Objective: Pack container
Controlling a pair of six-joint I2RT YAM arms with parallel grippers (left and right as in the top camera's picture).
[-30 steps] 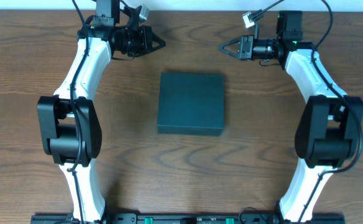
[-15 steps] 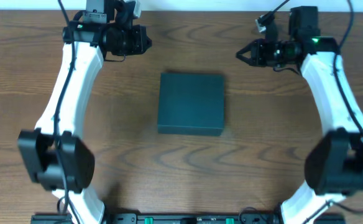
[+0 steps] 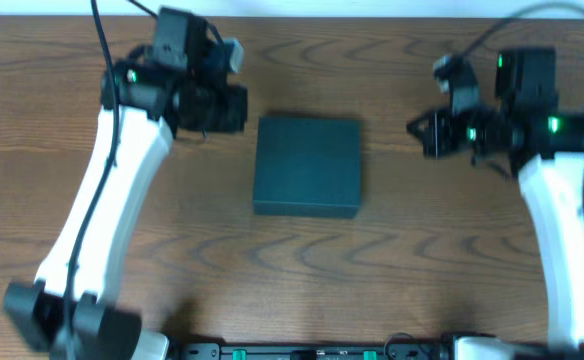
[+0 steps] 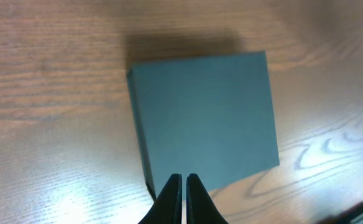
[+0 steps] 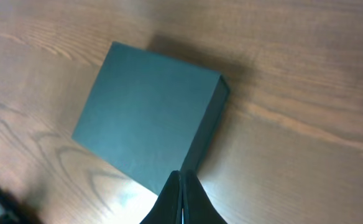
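Note:
The container (image 3: 307, 165) is a dark teal matte box lying closed and flat at the middle of the table. It also shows in the left wrist view (image 4: 203, 115) and in the right wrist view (image 5: 147, 127). My left gripper (image 3: 240, 108) hovers just left of the box's far left corner, shut and empty; its fingertips (image 4: 184, 180) show pressed together. My right gripper (image 3: 417, 135) hovers to the right of the box, apart from it, shut and empty; its fingertips (image 5: 181, 177) are closed.
The brown wooden table (image 3: 302, 270) stretches around the box. A white strip (image 3: 302, 8) runs along the far edge. The arms' base rail (image 3: 302, 350) lies at the near edge.
Both arms have swung forward from the far edge. The left gripper has come up beside the box's left corner, and the right gripper has moved right and nearer. The box has not moved.

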